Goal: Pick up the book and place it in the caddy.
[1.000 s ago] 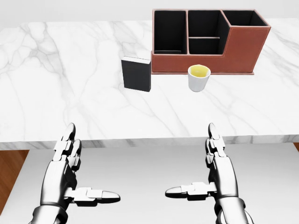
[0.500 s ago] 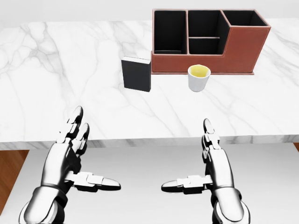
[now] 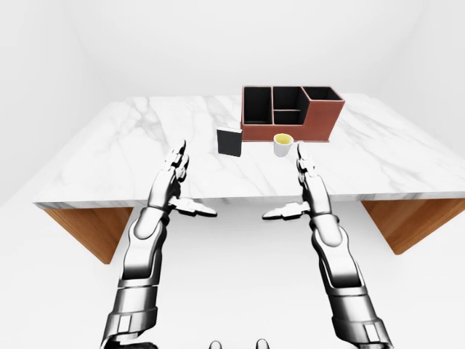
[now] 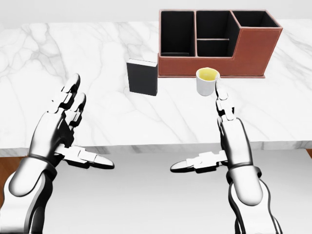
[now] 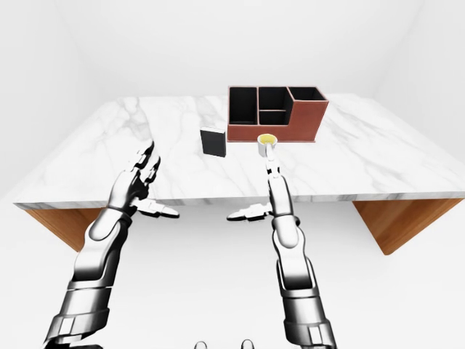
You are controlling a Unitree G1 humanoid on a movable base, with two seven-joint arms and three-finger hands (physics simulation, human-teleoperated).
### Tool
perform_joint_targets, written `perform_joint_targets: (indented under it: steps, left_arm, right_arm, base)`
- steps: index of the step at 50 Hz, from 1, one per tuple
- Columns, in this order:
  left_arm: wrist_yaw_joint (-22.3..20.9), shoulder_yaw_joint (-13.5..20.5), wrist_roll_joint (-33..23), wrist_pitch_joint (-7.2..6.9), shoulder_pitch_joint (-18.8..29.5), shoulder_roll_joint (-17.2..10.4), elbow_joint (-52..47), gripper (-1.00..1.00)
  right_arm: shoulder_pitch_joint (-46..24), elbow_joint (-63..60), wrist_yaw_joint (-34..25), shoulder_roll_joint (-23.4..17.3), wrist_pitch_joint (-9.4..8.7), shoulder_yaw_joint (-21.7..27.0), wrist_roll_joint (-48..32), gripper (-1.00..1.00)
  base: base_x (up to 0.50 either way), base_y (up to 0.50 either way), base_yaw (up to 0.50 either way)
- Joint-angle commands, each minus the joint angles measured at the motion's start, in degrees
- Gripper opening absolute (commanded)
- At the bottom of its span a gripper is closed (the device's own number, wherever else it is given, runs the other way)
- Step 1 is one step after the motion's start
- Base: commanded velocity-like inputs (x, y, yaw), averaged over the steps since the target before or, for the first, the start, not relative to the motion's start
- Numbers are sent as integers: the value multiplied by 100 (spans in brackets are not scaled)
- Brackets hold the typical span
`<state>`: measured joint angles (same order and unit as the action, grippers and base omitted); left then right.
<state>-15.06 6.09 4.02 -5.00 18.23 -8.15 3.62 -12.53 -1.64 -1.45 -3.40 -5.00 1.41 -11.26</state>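
A dark book (image 4: pixel 142 77) stands upright on the marble table (image 4: pixel 73 58), just left of the caddy's lower left corner. The caddy (image 4: pixel 218 43) is a reddish-brown box with several black compartments, at the top of the head view. My left hand (image 4: pixel 68 129) is open with fingers spread, low and left of the book, over the table's near edge. On the other side my right hand (image 4: pixel 214 131) is open too, thumb pointing left, its fingertips (image 4: pixel 219 93) just below the cup. Neither hand touches anything.
A white cup (image 4: pixel 207 81) with yellow contents stands right of the book, close below the caddy wall. The table edge (image 4: pixel 156 147) crosses the head view, with pale floor beneath. Wooden table supports (image 3: pixel 91 229) show at both sides in the eye views.
Both hands have risen and reached toward the table, from below its edge to over it. The book, cup and caddy have not moved.
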Motion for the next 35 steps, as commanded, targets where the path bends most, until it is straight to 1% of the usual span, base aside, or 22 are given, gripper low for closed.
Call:
perform_joint_targets:
  steps: [1,5,7,11,17,22,35]
  left_arm:
    - [-257,98,-135,0,594,-269,221,100]
    - [-286,127,-277,0,901,-419,378,100]
    - [-302,143,-306,0,959,-433,427,100]
    - [-348,220,-285,0,1219,-549,546,100]
    - [-377,219,-307,0,1220,-586,301,100]
    - [-391,221,-320,0,1309,-611,151,100]
    - [-465,247,-370,0,1313,-653,-203,100]
  right_arm:
    - [-542,-277,-290,-199,0,71,-479,100]
    - [-763,-509,-566,-316,0,19,-796,100]
    - [-830,-543,-662,-332,0,-8,-937,100]
    - [-978,-659,-881,-310,0,-5,-1177,100]
    - [-1163,-642,-959,-339,0,0,-1325,100]
    - [-1264,-935,-1137,-295,0,92,-1238,100]
    - [-1251,-1114,-1229,-287,0,-54,-1510,100]
  base:
    - [0,0,0]
    - [0,0,0]
    - [0,0,0]
    - [0,0,0]
    - [0,0,0]
    - [0,0,0]
    - [18,0,0]
